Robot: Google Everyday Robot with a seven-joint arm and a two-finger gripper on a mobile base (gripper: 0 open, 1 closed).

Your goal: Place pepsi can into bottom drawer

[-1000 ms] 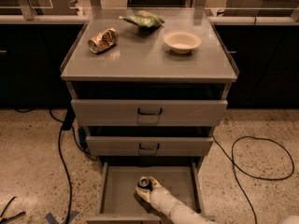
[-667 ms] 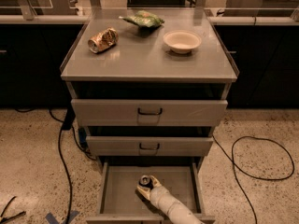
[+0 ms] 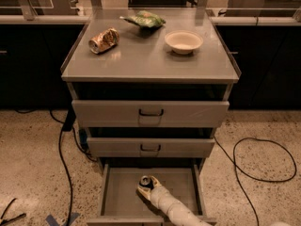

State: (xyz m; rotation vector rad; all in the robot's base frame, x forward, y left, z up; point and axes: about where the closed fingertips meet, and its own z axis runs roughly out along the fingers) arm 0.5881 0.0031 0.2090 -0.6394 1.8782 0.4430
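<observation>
The bottom drawer [image 3: 117, 197] of the grey cabinet is pulled open and shows its flat grey floor. The pepsi can [image 3: 145, 181], dark with a silver top, is upright inside the drawer near the middle. My gripper [image 3: 146, 186] reaches into the drawer from the lower right on a white arm and sits right at the can, its fingers around the can's sides. The can is held just above the drawer floor.
On the cabinet top lie a crushed gold can [image 3: 103, 40], a green chip bag [image 3: 146, 19] and a white bowl [image 3: 183, 41]. The two upper drawers [image 3: 150, 113] are slightly open. Cables run on the floor at the left [image 3: 63, 159] and right [image 3: 263, 159].
The arm, gripper and can have shifted a little to the left and deeper into the drawer. Nothing else has moved.
</observation>
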